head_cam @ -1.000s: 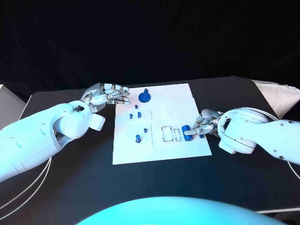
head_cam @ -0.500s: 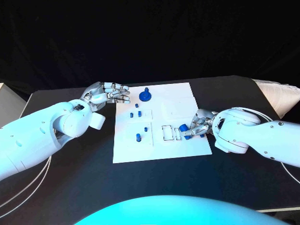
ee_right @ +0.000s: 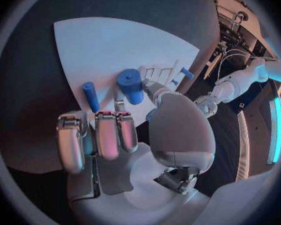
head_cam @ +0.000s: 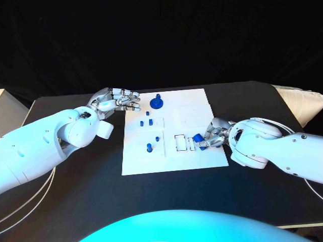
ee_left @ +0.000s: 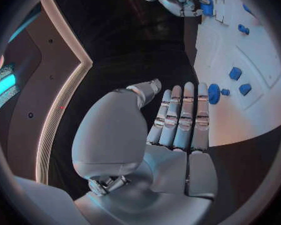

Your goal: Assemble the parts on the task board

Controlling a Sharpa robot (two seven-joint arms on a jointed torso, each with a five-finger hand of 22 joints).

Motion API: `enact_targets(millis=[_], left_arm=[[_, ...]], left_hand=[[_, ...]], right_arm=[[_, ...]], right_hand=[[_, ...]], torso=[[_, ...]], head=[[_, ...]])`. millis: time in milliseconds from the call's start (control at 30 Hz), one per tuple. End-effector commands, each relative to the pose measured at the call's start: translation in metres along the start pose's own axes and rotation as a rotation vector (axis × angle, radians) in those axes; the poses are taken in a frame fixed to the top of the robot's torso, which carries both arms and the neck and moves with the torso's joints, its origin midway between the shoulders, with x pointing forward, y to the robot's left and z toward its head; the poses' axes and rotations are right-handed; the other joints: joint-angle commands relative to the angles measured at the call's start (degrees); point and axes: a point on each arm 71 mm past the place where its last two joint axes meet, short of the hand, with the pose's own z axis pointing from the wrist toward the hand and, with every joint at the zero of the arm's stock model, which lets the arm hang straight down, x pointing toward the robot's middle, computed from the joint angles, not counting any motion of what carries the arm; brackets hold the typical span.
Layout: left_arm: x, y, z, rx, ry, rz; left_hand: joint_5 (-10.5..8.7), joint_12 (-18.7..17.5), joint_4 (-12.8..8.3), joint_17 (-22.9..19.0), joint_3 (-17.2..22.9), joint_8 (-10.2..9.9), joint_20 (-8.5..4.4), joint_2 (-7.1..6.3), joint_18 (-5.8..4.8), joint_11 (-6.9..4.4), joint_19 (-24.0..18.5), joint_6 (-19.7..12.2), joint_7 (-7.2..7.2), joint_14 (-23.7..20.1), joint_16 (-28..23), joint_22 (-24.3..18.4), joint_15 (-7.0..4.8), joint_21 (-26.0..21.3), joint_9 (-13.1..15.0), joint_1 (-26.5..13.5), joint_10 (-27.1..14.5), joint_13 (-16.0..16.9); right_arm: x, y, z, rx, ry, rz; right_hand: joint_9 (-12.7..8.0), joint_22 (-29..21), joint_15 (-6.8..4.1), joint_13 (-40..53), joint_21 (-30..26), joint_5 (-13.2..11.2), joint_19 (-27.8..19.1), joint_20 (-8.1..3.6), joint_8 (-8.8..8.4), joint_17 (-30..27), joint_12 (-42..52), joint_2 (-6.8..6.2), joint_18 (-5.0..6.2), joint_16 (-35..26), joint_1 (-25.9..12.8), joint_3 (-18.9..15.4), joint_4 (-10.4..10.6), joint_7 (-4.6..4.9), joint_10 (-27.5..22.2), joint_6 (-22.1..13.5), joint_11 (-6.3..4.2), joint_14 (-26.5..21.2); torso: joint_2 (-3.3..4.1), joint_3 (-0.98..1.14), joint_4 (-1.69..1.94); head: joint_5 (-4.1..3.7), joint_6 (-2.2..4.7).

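Observation:
The white task board (head_cam: 183, 113) lies in the middle of the black table. My right hand (head_cam: 211, 136) is over the board's right edge and pinches a short blue cylinder (head_cam: 197, 137) between thumb and finger, just right of the white slotted fixture (head_cam: 179, 143). In the right wrist view the cylinder (ee_right: 130, 85) sits at the thumb tip, and a thin blue peg (ee_right: 89, 96) lies on the board beside it. My left hand (head_cam: 116, 101) hovers at the board's far left corner, holding nothing, fingers straight (ee_left: 184, 115). A round blue part (head_cam: 156, 104) and several small blue pieces (head_cam: 148, 147) sit on the board.
A white box (head_cam: 0, 108) stands at the table's far left edge. A pale cushion-like object (head_cam: 304, 103) lies at the far right. Bare black table runs in front of the board.
My right hand has shifted slightly left over the board with the blue cylinder. The left hand has not moved.

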Motion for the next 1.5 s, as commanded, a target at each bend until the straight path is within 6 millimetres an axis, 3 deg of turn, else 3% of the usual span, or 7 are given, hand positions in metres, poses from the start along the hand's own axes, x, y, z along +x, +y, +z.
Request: enact_targets(millis=[33, 300, 533, 967, 1500], left_arm=[[0.002, 0.000, 0.000, 0.003, 0.017, -0.010], [0.002, 0.000, 0.000, 0.002, 0.018, -0.011], [0.002, 0.000, 0.000, 0.002, 0.019, -0.011], [0.003, 0.000, 0.000, -0.001, 0.022, -0.011], [0.002, 0.000, -0.001, -0.003, 0.021, -0.009]], left_hand=[[-0.20, 0.33, 0.29, 0.08, -0.20, 0.08, 0.07, 0.47, 0.78, 0.22, 0.48, 0.09, 0.41, 0.28, -0.20, -0.08, 0.09, -0.20, -0.07, 0.00, -0.21, 0.08], [-0.20, 0.33, 0.29, 0.08, -0.20, 0.08, 0.07, 0.47, 0.78, 0.22, 0.48, 0.09, 0.41, 0.28, -0.20, -0.08, 0.09, -0.20, -0.07, 0.00, -0.21, 0.08], [-0.20, 0.34, 0.44, 0.21, -0.24, 0.07, 0.08, 0.58, 0.78, 0.23, 0.60, 0.09, 0.42, 0.31, -0.34, -0.24, 0.09, -0.37, -0.11, -0.04, -0.23, 0.08], [-0.20, 0.34, 0.44, 0.21, -0.24, 0.07, 0.08, 0.58, 0.78, 0.23, 0.60, 0.09, 0.42, 0.31, -0.34, -0.24, 0.09, -0.37, -0.11, -0.04, -0.23, 0.08], [-0.20, 0.35, 0.52, 0.29, -0.28, 0.06, 0.08, 0.60, 0.78, 0.23, 0.68, 0.10, 0.41, 0.34, -0.43, -0.34, 0.09, -0.48, -0.13, -0.06, -0.24, 0.08]], right_arm=[[0.002, -0.001, -0.004, -0.001, -0.005, 0.035], [-0.013, 0.010, -0.016, -0.028, 0.002, 0.127], [-0.013, 0.021, -0.019, -0.052, 0.024, 0.150], [0.006, 0.042, -0.005, -0.059, 0.097, 0.099], [0.005, 0.047, 0.003, -0.063, 0.049, 0.049]], right_hand=[[0.34, 15.07, -0.40, 11.87, 0.25, 0.31, 5.99, -0.36, 0.48, 0.10, 0.01, 0.72, -0.39, 0.25, 0.73, 0.78, -0.33, -0.21, 3.55, 0.50, -0.56, 2.78], [0.39, 15.07, -0.45, 11.93, 0.25, 0.30, 5.99, -0.39, 0.59, 0.24, 0.04, 0.58, -0.39, 0.29, 0.43, 0.92, -0.27, -0.26, 3.60, 0.63, -0.61, 2.81], [0.41, 15.07, -0.47, 11.90, 0.25, 0.27, 5.99, -0.41, 0.63, 0.24, 0.01, 0.47, -0.39, 0.29, 0.26, 0.97, -0.24, -0.28, 3.58, 0.68, -0.62, 2.81], [0.49, 15.07, -0.52, 11.64, 0.25, -0.37, 5.99, -0.48, 0.71, 0.11, -0.28, -0.17, -0.39, 0.19, -1.23, 1.14, 0.25, -0.25, 3.36, 0.58, -0.62, 2.76], [0.64, 15.07, -0.50, 11.51, 0.25, -1.75, 5.99, -0.51, 0.89, 0.19, -0.47, -0.55, -0.39, 0.15, -2.97, 1.12, 0.96, -0.23, 3.24, 0.53, -0.59, 2.76]], torso=[[-0.01, -0.01, -0.03], [-0.03, -0.07, -0.02], [0.05, -0.05, 0.04], [0.10, -0.05, 0.10], [0.11, -0.06, 0.02]], head=[[0.04, 0.01], [-0.04, 0.18], [0.04, 0.21], [0.37, -0.17], [0.60, -0.37]])
